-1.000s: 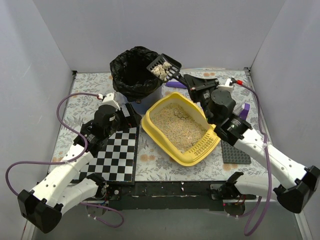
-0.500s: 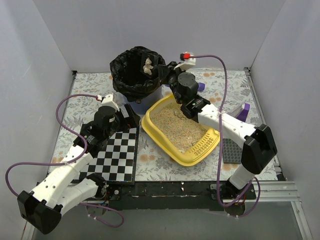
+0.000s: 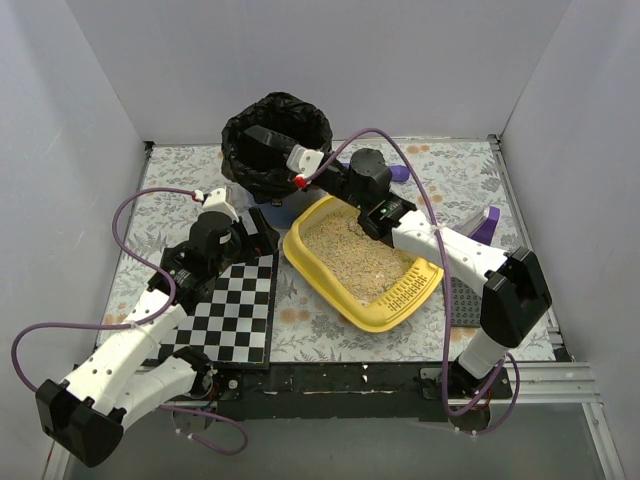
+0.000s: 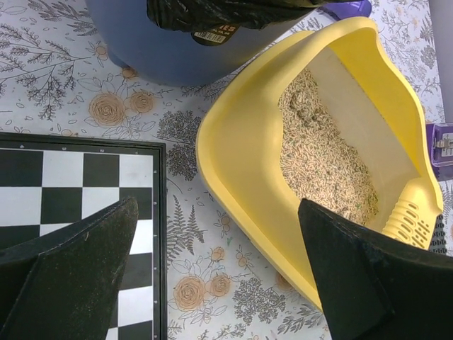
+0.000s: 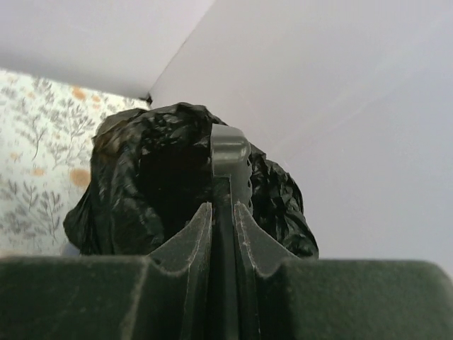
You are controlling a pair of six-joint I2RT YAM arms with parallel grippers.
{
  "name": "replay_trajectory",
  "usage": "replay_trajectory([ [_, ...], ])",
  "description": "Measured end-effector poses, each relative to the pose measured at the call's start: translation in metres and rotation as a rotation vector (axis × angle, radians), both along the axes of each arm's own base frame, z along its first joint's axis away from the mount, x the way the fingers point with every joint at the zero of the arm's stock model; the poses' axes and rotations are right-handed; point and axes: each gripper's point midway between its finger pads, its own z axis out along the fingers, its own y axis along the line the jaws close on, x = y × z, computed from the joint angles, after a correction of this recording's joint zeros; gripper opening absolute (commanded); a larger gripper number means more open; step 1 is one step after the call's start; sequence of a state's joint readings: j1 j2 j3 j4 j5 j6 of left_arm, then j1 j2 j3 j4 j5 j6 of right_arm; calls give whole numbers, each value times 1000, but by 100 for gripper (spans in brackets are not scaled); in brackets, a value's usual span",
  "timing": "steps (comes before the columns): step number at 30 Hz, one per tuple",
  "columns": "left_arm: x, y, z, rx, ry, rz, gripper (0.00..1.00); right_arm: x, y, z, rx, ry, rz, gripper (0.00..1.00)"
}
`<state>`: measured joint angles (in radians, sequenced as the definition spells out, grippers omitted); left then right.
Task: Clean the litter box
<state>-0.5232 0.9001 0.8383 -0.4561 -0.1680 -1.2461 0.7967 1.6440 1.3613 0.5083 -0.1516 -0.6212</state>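
The yellow litter box (image 3: 298, 252) sits mid-table, tilted, with beige litter (image 3: 352, 252) and a slotted strip (image 3: 410, 290) at its near right end. My right gripper (image 3: 322, 166) is shut on the handle of the black slotted scoop (image 3: 264, 137), which reaches into the black-bagged blue bin (image 3: 275, 150). In the right wrist view the fingers (image 5: 198, 234) clamp the scoop (image 5: 230, 152) edge-on over the bag (image 5: 141, 191). No clumps show on it. My left gripper (image 3: 262, 230) is open and empty beside the box's left rim (image 4: 233, 163), its midpoint (image 4: 219, 276) above the floral cloth.
A checkerboard (image 3: 235, 310) lies left of the litter box under my left arm. A dark studded mat (image 3: 466, 302) and purple pieces (image 3: 487, 224) lie at the right. The blue bin (image 4: 177, 53) stands just behind the box. Grey walls enclose the table.
My right arm swung the loaded scoop left over the bin and rolled the wrist over. The clumps seen on the scoop earlier no longer show. The left arm has not moved.
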Motion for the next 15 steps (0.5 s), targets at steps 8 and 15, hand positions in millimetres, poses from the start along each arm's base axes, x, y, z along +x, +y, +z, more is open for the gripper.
replay_trajectory([
  [8, 1, 0, -7, 12, 21, 1, 98, -12, 8, -2, -62, -86, 61, 1],
  [15, 0, -11, -11, -7, 43, -43, 98, -13, -37, 62, 387, 202, -89, 1],
])
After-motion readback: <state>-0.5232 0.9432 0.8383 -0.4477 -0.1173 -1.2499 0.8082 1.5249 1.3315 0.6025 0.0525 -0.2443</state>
